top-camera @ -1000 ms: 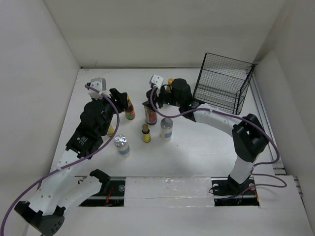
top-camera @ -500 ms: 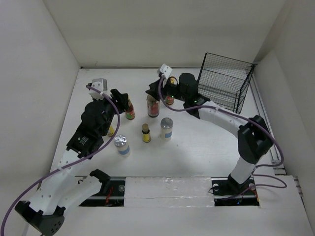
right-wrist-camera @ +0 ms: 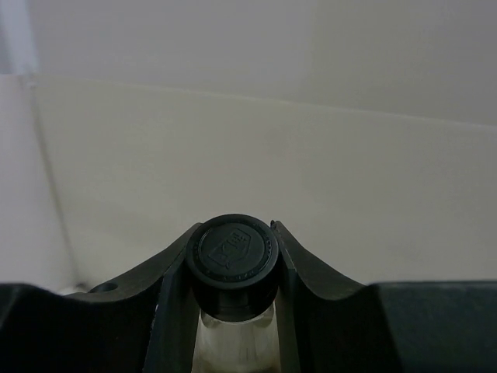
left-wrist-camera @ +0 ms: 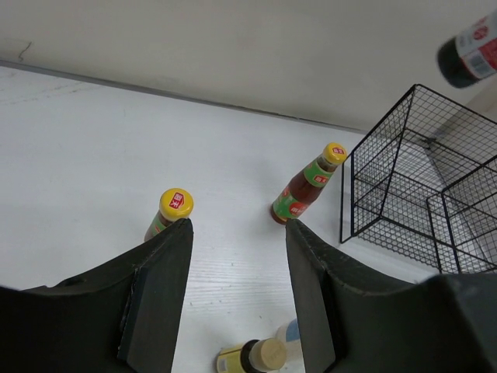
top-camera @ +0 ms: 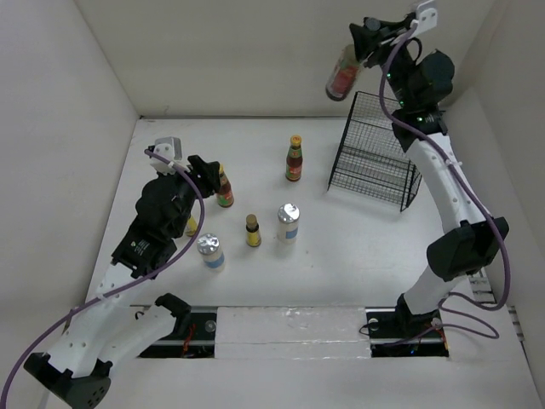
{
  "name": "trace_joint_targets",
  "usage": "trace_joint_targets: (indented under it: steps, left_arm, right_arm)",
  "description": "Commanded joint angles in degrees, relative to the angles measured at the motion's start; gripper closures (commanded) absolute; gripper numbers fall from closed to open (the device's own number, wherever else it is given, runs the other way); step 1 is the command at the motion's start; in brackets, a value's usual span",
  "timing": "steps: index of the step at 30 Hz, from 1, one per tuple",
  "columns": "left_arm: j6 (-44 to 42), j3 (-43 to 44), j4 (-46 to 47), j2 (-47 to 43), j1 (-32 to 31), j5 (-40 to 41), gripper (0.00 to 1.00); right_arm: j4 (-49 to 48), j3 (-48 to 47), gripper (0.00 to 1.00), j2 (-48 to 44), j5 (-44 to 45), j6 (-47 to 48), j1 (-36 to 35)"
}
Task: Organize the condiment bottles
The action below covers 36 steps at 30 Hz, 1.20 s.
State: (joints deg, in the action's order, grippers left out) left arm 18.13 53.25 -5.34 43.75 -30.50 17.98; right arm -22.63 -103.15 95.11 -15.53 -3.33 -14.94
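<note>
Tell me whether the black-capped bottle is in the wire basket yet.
Out: the right tool holds the bottle aloft by its cap, outside the basket.

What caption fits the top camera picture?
Right gripper holds the black-capped bottle in the air near the wire basket.

left arm extended forward, well above the table; left gripper jaws apart. right arm raised high; right gripper clamped on dark-sauce bottle.

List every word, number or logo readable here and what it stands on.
No text is legible.
Yellow cap of the nearer red-sauce glass bottle: red square logo, too small.
Round black cap of the held dark-sauce bottle: embossed mark, blurred.
The other condiment bottles, their labels: too small.
</note>
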Motion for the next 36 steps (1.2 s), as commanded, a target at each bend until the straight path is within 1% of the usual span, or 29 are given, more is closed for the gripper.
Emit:
trace_joint_targets:
  steps: [1, 3, 7, 10, 18, 25, 30, 34, 36]
  left_arm:
    - [-0.72, 0.01, 2.97, -0.86, 0.27, -0.14, 0.53]
    - [-0.73, 0.01, 2.97, -0.86, 0.27, 0.39, 0.53]
    - [-0.73, 0.01, 2.97, -0.86, 0.27, 0.39, 0.53]
    - [-0.73, 0.01, 2.97, -0.86, 0.27, -0.14, 0.53]
    - [-0.73, 0.01, 2.97, -0.86, 0.27, -0.14, 0.53]
    - [-0.73, 0.01, 2.97, -0.33, 0.27, -0.75, 0.53]
    - [-0.73, 0.01, 2.97, -0.33, 0.27, -0.23, 0.53]
    - [-0.73, 0.01, 2.97, -0.33, 0.27, -0.22, 0.53]
    - [-0.73, 0.01, 2.97, -0.33, 0.27, -0.22, 0.53]
  right_arm:
    - [-0.94, -7.40, 0.87, 2.44, 2.60, -2.20, 3.24]
    - [-0.39, -9.68, 0.87, 2.98, 2.61, -2.20, 5.97]
    - [4.17, -14.34, 0.87, 6.05, 2.43, -2.20, 9.75]
    - [5.58, -15.06, 0.87, 7.45, 1.82, -2.20, 11.85]
    - [6.11, -15.06, 0.89, 10.61, 2.34, -1.68, 13.18]
    - [6.11, -19.19, 0.89, 14.66, 3.40, -1.15, 13.18]
    - [6.11, -18.23, 0.89, 15.19, 4.46, 0.08, 13.18]
    - [3.66, -12.35, 0.89, 13.44, 5.50, 1.75, 13.18]
    - [1.03, -7.43, 0.89, 12.65, 5.51, 1.75, 12.65]
